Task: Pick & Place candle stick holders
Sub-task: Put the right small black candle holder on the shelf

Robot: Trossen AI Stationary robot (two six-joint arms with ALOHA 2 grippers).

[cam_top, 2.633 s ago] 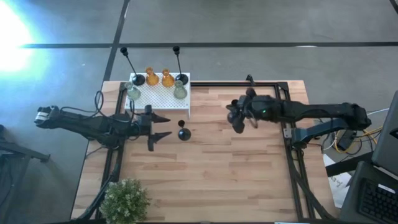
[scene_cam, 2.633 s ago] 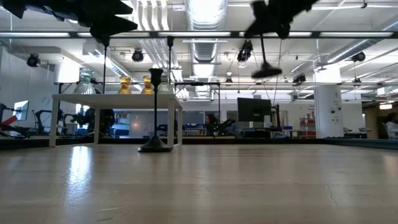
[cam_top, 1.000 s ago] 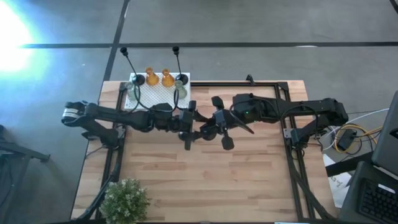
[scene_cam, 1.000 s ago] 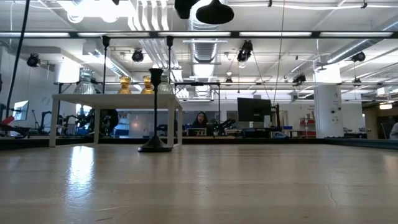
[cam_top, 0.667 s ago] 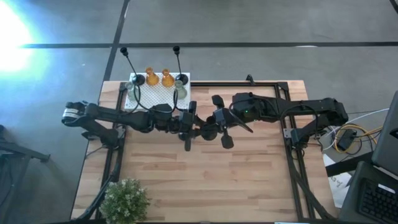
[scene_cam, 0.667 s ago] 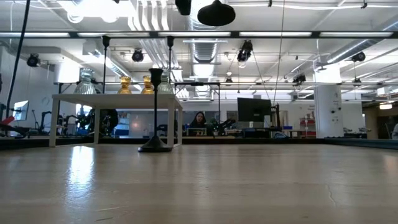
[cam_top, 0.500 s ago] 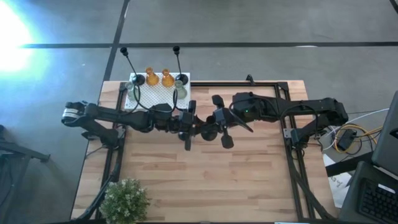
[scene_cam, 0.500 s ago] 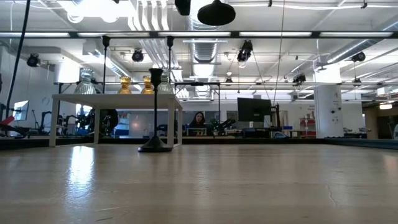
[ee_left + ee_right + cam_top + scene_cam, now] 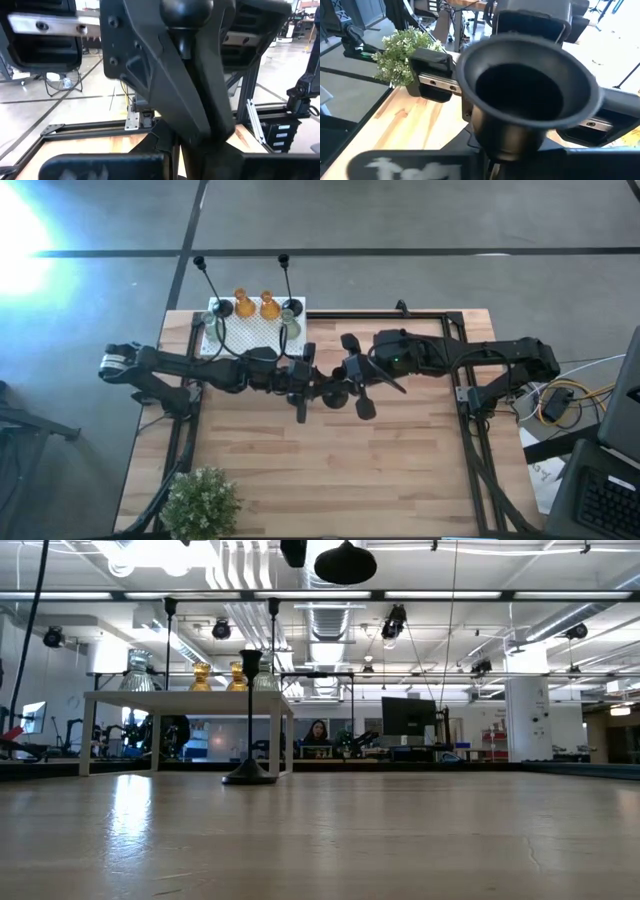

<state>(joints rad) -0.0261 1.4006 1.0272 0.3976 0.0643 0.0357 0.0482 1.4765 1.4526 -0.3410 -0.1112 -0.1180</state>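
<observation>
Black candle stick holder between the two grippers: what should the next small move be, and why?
Probably the right gripper backing off toward its own side. The black candle stick holder hangs high above the table where the left gripper meets it. This looks like a handover, and the left gripper now grips it.

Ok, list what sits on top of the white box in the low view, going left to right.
Pale green glass holder → amber glass holder → second amber glass holder → another pale green holder, partly hidden behind the black candle stick holder that stands on the table in front of the white box.
</observation>
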